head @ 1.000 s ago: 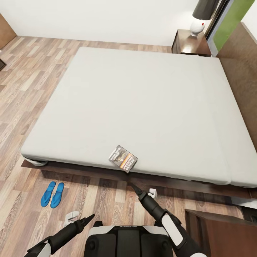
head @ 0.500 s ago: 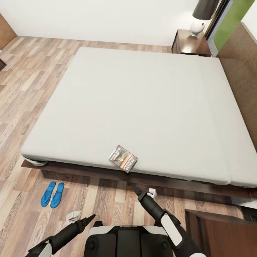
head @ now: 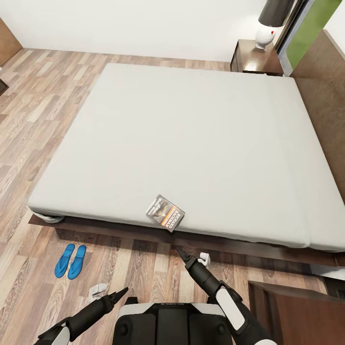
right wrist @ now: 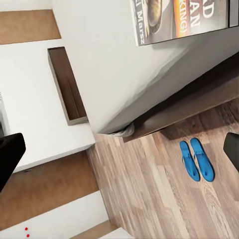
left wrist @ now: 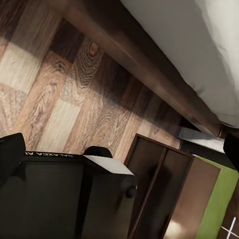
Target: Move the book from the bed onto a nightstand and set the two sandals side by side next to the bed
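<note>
Holding practically still near the book [head: 165,212], the right gripper [head: 178,249] stayed open and empty, so nothing was grabbed yet.

Wood-plank floor [left wrist: 59,99] fills the left of the frame; the bed [left wrist: 149,74] crosses the upper right, pale mattress over dark frame. The robot's dark base [left wrist: 55,194] sits lower left, beside what may be a brown cabinet [left wrist: 164,194].
</note>
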`<state>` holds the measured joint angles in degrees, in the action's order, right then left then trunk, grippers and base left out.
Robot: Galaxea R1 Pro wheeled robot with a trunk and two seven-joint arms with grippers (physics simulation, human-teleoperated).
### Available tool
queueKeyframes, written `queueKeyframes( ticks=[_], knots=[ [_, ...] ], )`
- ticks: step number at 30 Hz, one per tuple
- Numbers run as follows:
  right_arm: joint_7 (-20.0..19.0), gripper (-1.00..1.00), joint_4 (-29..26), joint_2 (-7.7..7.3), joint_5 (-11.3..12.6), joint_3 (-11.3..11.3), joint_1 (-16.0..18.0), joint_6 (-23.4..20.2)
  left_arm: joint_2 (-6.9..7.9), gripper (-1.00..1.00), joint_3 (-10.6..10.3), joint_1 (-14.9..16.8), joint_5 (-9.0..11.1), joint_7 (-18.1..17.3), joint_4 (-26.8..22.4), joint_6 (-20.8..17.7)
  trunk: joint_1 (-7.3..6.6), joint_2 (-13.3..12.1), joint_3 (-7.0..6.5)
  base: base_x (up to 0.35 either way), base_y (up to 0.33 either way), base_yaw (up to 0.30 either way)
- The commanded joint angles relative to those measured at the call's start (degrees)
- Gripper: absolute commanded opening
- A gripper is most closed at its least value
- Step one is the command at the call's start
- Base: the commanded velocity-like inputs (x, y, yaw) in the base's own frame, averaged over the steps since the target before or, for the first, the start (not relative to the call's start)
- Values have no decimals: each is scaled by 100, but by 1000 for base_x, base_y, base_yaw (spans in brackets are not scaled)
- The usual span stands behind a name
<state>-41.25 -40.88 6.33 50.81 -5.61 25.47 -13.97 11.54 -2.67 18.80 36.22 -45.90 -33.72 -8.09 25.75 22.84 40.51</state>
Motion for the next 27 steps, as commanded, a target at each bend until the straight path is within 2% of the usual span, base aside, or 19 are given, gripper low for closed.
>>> queueKeyframes(
  ticks=[1, 12, 27],
  knots=[
    [-5, 100, -2, 0, 60, -2, 1, -53, 6, 100, -23, 1, 60, -6, -3, -52, 3, 8, 6, 0, 0, 19],
    [-6, 100, -25, 0, 60, -10, 1, -53, 6, 100, -23, 1, 64, -6, -3, -54, 3, 8, 6, 0, 0, 185],
    [-4, 100, -42, 0, 68, 20, 1, -53, 6, 100, -23, 1, 65, -6, -3, -56, 3, 8, 6, 0, 0, 29]
  ],
)
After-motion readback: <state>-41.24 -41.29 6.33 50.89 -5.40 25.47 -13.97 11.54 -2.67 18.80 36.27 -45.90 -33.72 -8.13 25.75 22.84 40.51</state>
